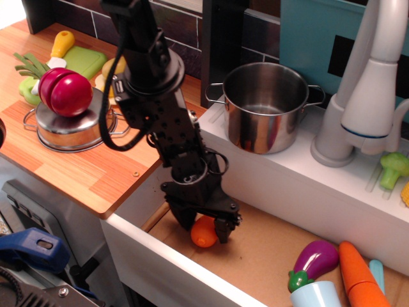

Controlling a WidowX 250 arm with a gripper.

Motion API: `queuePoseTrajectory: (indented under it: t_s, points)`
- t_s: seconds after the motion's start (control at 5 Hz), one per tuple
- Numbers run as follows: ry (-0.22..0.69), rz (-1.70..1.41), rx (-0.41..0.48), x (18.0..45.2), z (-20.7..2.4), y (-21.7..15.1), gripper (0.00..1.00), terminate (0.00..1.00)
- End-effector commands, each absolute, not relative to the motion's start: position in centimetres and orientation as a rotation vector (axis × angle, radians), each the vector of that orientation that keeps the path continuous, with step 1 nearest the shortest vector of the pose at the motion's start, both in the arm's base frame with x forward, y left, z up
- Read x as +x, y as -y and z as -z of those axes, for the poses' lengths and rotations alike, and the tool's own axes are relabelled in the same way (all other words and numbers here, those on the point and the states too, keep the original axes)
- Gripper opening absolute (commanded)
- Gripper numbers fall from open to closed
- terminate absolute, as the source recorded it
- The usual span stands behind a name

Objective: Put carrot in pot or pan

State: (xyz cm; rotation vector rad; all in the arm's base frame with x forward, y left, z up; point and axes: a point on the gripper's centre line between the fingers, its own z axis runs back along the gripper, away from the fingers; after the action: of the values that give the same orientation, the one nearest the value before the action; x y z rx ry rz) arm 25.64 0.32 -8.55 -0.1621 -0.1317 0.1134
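While the arm reaches down into the sink basin [268, 256], the gripper [204, 228] straddles the carrot [204, 233] — 1 finger on each side, apparently touching though a firm clamp cannot be confirmed. The carrot lies on the basin floor; the pot [263, 115] stands on the ledge behind — empty.

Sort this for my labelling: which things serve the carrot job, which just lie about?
Job: small stubby orange plastic carrot; black hand around it; empty steel pot.
Lying about: purple toy eggplant; long ridged orange carrot; red toy on steel pan.
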Motion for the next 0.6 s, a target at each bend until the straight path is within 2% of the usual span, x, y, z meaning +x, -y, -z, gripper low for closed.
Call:
queuePoseTrajectory:
  t_s: [0.0,0.2,0.4]
  points:
    - [0.181,-0.103,-0.135,25.9,8.7,1.1,0.0,0.0]
    - [0.163,-0.084,-0.133,26.0,7.3,0.6,0.0,0.0]
    - [0.13,-0.077,-0.073,25.2,4.3,0.1,0.0,0.0]
